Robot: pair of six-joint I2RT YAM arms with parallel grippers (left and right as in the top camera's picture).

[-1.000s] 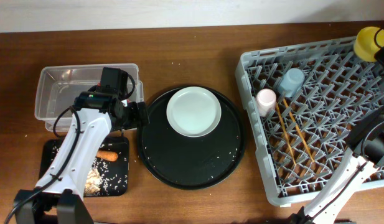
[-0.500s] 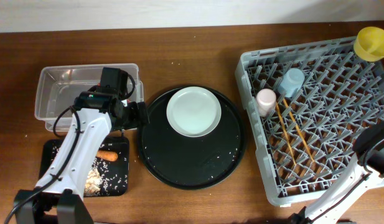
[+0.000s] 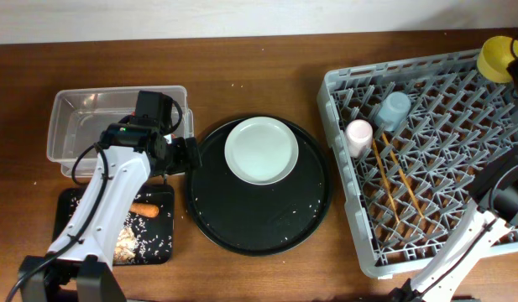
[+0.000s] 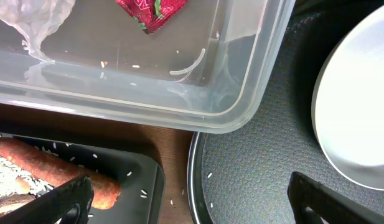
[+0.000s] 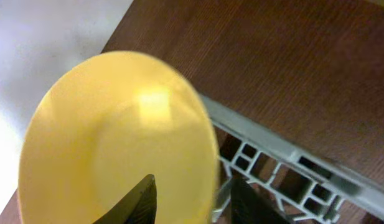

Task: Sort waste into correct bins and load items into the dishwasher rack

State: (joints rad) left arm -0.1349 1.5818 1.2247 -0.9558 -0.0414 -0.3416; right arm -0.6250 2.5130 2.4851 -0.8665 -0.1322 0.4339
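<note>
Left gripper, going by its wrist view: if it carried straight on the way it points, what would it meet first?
Probably the bare table strip beside the large round black tray's rim, near the clear tub's corner. The open left gripper straddles that spot, but depth is unclear.

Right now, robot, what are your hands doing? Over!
Left gripper open, empty, by clear plastic tub's corner. Right gripper shut on yellow bowl at grey pegged rack's corner. Pale round plate sits on black tray.

The right wrist view's bottom edge crops the yellow bowl (image 5: 117, 137), and overhead the left arm (image 3: 116, 180) partly hides the clear tub (image 3: 82, 122).
</note>
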